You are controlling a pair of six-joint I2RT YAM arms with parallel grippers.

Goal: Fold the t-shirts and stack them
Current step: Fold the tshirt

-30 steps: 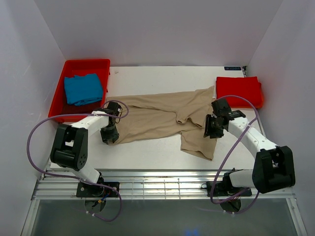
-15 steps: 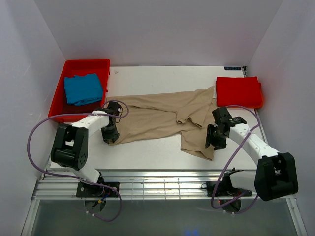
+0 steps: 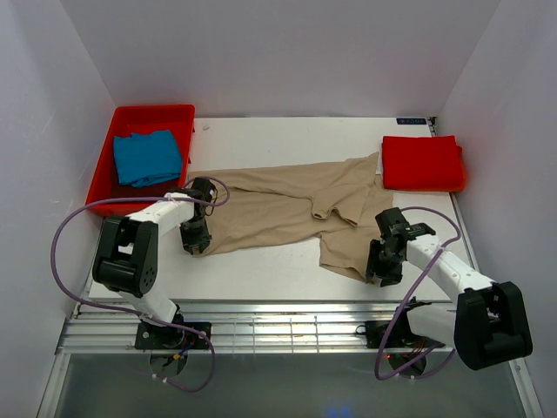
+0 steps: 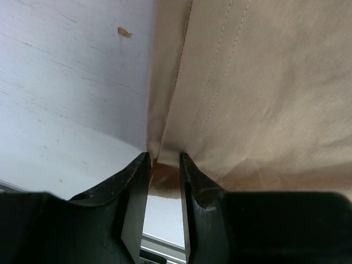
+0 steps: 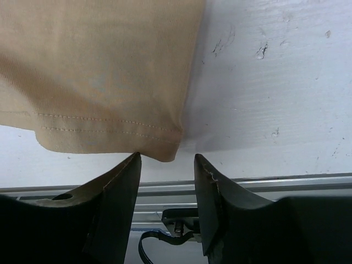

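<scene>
White desk (image 3: 278,139), scratched and marked in places, with a small brown speck (image 4: 125,33) on it. At far left corner, red plastic tray (image 3: 152,111), close beside left wall (image 3: 52,131). Along near edge, ribbed metal rail (image 3: 278,329).

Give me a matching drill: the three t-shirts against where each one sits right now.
Things:
1. tan t-shirt
2. blue t-shirt
3. red t-shirt

Places:
A. in the red tray at far left
B. folded at the far right of the table
C. spread out across the middle

Pairs: 1-C, 2-A, 3-B
</scene>
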